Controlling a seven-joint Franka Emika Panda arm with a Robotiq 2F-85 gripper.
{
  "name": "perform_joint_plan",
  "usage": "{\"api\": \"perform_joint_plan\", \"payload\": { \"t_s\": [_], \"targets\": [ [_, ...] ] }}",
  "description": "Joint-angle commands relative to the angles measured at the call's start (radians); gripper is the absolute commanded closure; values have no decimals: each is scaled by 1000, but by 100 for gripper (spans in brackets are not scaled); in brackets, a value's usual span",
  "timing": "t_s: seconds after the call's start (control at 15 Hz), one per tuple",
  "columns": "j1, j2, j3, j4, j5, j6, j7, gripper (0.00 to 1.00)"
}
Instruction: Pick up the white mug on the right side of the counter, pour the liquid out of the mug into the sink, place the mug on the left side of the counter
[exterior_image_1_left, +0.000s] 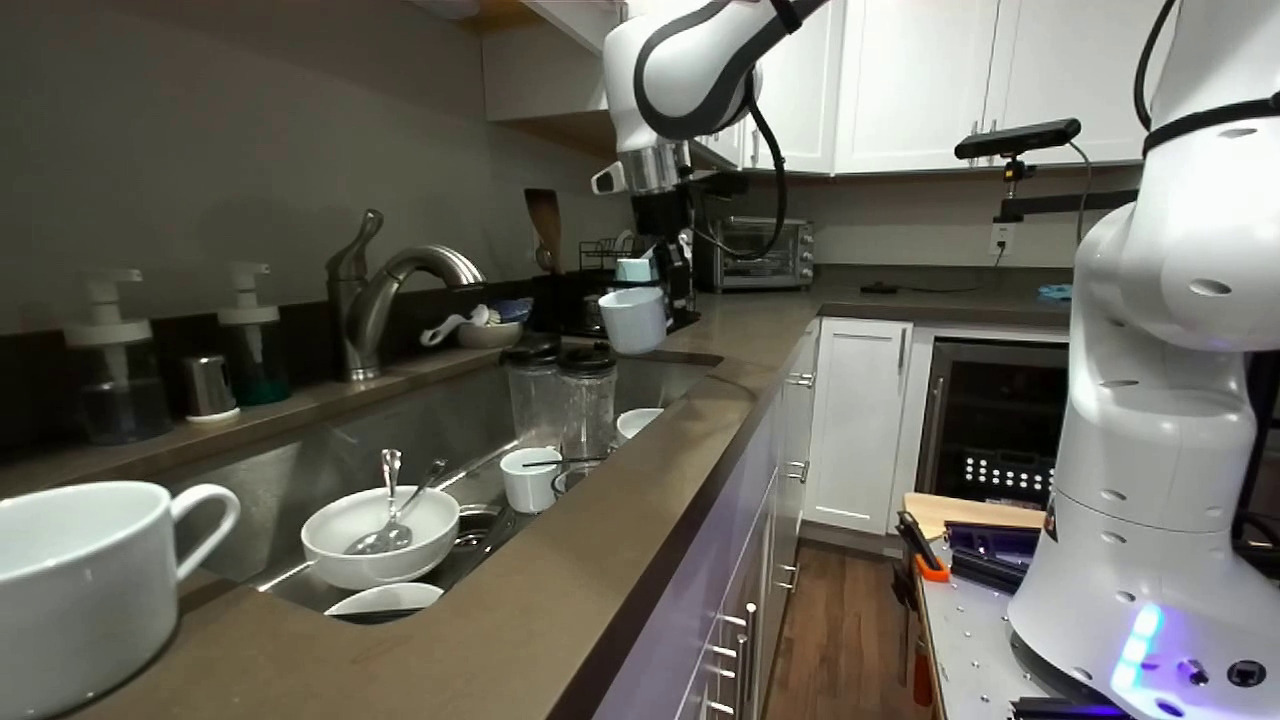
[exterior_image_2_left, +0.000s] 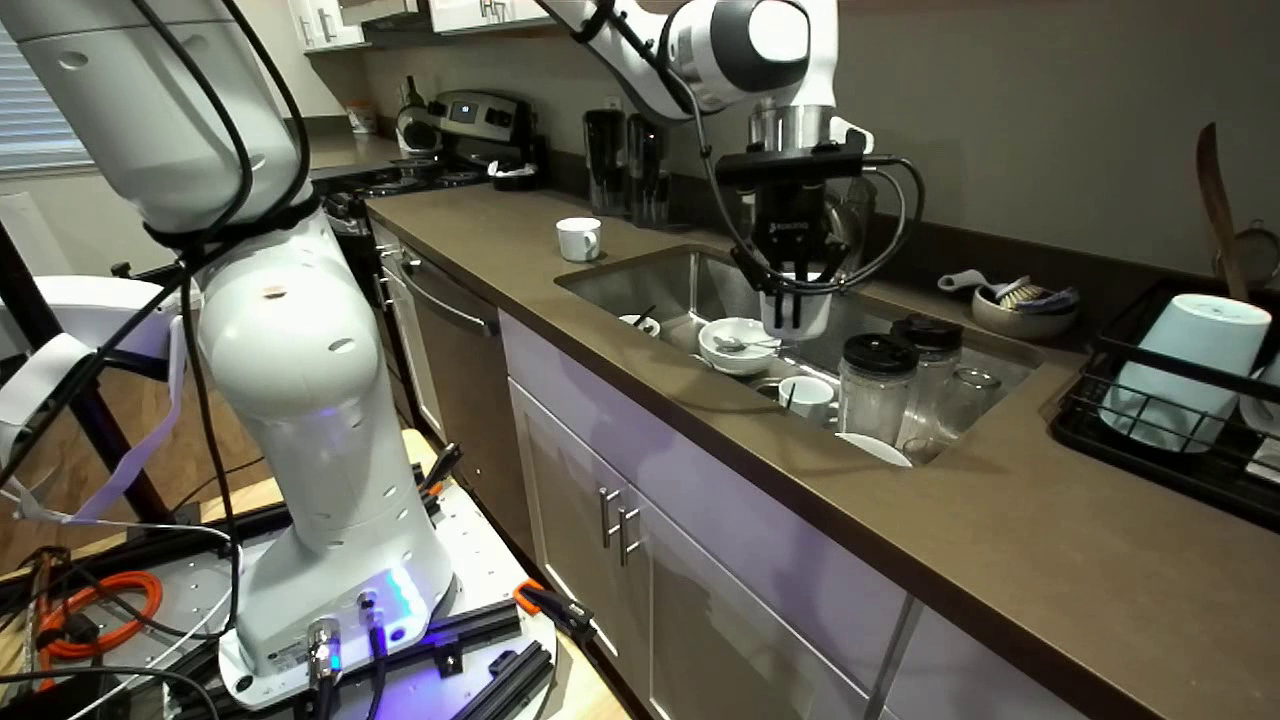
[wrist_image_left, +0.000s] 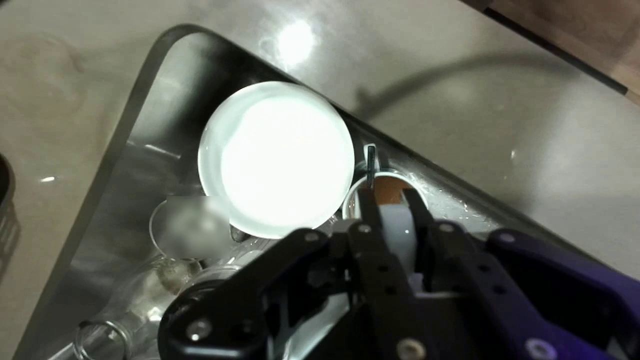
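Nearest in an exterior view, a white cup (exterior_image_1_left: 75, 595) is standing upright on the counter (exterior_image_1_left: 580, 545), just beside the near edge of the sink (exterior_image_1_left: 420, 435). Within the sink, a white bowl (exterior_image_1_left: 350, 565) is cradling a spoon (exterior_image_1_left: 385, 540); farther along, close to the front edge, a small mug (exterior_image_1_left: 527, 485) is sitting, the wrist view showing something brown (wrist_image_left: 390, 187) inside it. Two lidded jars (exterior_image_1_left: 588, 405) are standing beyond, all of these probably waiting for a wash.

Over the sink, the task's white mug (exterior_image_1_left: 633, 322) is hanging rim up, leaning only slightly. The claw (wrist_image_left: 389, 200) is grasping it, apparently by its handle (wrist_image_left: 398, 232), likely keeping its rim unblocked for pouring; whether it is holding liquid is not showing. Placing it on the counter's left side is presumably yet to come.

Past the sink's far edge, a black dish rack (exterior_image_2_left: 1150, 460) is resting on the counter. The smooth brown-grey surface is running over white cabinets (exterior_image_1_left: 860, 420) towards a far corner, where a toaster oven (exterior_image_1_left: 768, 268) is standing before a grey wall (exterior_image_1_left: 890, 210).
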Motion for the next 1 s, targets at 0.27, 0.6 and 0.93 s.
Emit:
{"api": "perform_joint_plan", "payload": {
  "t_s": [0.27,0.6,0.93],
  "targets": [
    [52,-30,85,-33,-288,2,-5,95],
    [92,-19,131,-55,-460,-6,4,95],
    [115,-13,159,-84,-684,42,128,95]
  ]
}}
